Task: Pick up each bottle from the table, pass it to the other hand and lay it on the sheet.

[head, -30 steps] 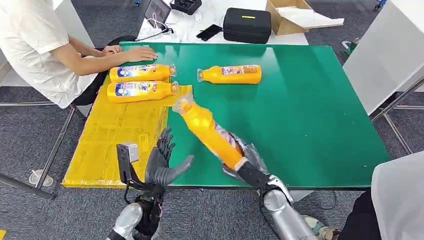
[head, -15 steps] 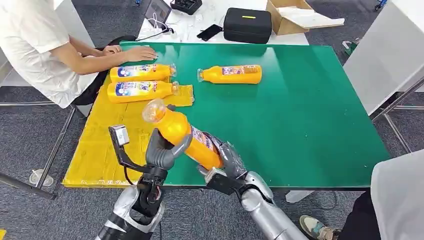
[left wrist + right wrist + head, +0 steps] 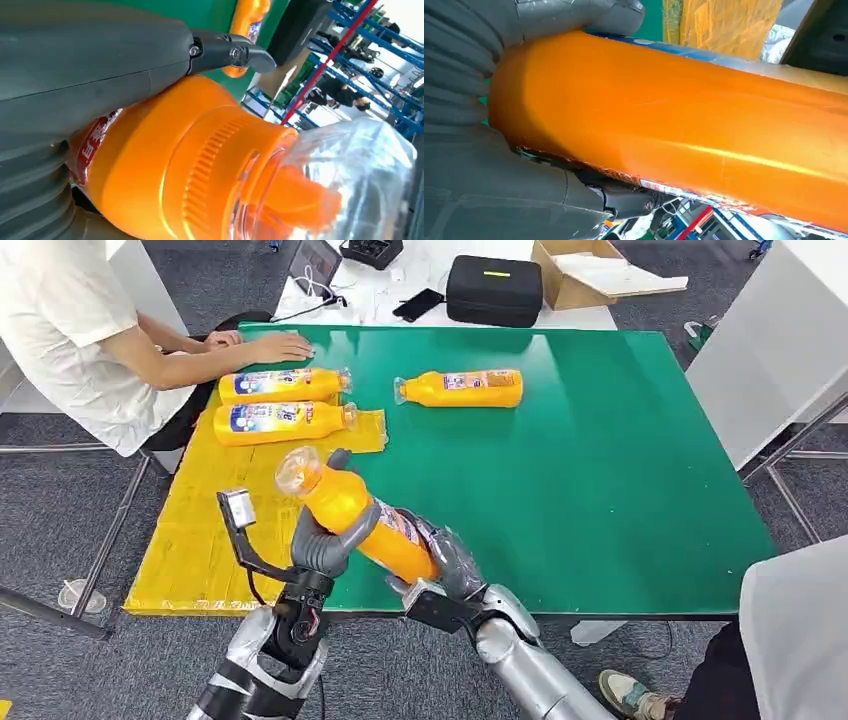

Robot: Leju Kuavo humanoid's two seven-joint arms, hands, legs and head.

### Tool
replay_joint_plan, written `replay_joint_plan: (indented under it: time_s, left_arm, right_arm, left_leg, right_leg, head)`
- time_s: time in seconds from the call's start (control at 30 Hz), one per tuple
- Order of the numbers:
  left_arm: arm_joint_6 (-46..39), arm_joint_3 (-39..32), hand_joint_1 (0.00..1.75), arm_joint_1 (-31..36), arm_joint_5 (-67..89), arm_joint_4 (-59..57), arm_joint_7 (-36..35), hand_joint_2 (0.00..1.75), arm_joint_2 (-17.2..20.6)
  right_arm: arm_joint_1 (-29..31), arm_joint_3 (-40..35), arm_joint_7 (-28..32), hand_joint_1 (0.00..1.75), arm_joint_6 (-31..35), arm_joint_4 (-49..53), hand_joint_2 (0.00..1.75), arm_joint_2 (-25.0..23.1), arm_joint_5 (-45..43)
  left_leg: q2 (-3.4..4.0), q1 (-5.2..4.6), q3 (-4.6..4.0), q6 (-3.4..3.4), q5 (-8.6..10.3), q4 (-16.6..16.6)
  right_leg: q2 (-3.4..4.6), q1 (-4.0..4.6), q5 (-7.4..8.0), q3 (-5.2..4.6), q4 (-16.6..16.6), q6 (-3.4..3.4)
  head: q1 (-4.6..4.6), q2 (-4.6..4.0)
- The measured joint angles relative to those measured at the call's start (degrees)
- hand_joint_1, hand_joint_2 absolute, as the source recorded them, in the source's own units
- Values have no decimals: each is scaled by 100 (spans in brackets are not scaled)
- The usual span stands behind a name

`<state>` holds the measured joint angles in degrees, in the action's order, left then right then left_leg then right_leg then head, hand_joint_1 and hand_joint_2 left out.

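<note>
An orange bottle (image 3: pixel 360 515) with a clear cap is held tilted above the table's near edge, cap toward the yellow sheet (image 3: pixel 230 515). My right hand (image 3: pixel 450 560) grips its base end, and my left hand (image 3: pixel 322 540) wraps its upper body just below the cap. The left wrist view has the bottle (image 3: pixel 200 165) close up, with my left hand (image 3: pixel 100 75) around it. In the right wrist view my right hand (image 3: pixel 484 150) clasps the bottle (image 3: pixel 684 120). Two bottles (image 3: pixel 285 386) (image 3: pixel 283 421) lie on the sheet's far end. Another bottle (image 3: pixel 462 388) lies on the green table (image 3: pixel 600 470).
A person sits at the far left, a hand (image 3: pixel 280 345) resting on the table by the sheet. A black case (image 3: pixel 493 288), a cardboard box (image 3: pixel 590 270) and a phone (image 3: pixel 418 304) lie beyond the table. Another person's sleeve (image 3: pixel 795 640) is at lower right.
My right hand carried the bottle leftward to my left hand, which rose and closed around its upper body. Both hands now hold it.
</note>
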<state>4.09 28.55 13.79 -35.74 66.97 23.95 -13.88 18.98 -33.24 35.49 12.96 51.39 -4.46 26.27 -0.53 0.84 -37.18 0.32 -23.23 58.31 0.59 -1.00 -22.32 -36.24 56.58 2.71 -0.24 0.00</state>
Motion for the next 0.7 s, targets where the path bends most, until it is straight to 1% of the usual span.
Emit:
replay_joint_plan:
  time_s: [0.4,0.43,0.47,0.5,0.53,0.57,0.67,0.7]
  left_arm:
    - [258,-44,175,-9,107,0,251,175,0]
    - [258,-44,175,-9,107,0,252,175,0]
    - [258,-46,175,-9,107,-2,254,175,0]
    - [258,-46,175,-9,107,0,254,175,0]
    - [258,-50,175,-12,107,0,256,175,2]
    - [258,-52,175,-14,123,-2,267,175,0]
    - [278,-48,175,-23,241,0,328,175,2]
    - [295,-39,175,-33,280,0,337,175,0]
  right_arm:
    - [53,-31,107,175,-107,-88,175,-15,-199]
    - [53,-31,107,169,-109,-90,175,-20,-201]
    - [53,-31,109,155,-114,-92,175,-26,-203]
    - [53,-31,112,129,-118,-94,175,-28,-205]
    - [58,-28,112,7,-120,-98,175,-28,-223]
    - [62,-28,114,0,-127,-101,175,-31,-243]
    - [54,-24,116,0,-317,-103,175,-46,-332]
    - [42,-24,114,0,-408,-101,0,-55,-380]
  left_leg:
    - [0,0,-1,0,0,0]
    - [0,0,-1,0,0,0]
    - [0,0,-1,0,0,0]
    - [0,0,-1,0,0,0]
    - [0,0,-1,0,0,0]
    - [0,0,0,0,0,0]
    - [0,0,0,0,0,0]
    - [0,0,0,0,0,0]
  right_leg:
    - [0,0,0,0,0,0]
    - [0,0,0,0,0,0]
    - [0,0,0,0,0,0]
    - [0,0,0,0,0,0]
    - [0,0,0,0,0,0]
    - [0,0,0,0,0,0]
    - [0,0,0,0,0,0]
    - [0,0,0,0,0,0]
  head:
    - [-2,0]
    - [0,0]
    - [-2,0]
    - [-2,0]
    - [-2,0]
    - [0,0]
    - [0,0]
    - [0,0]
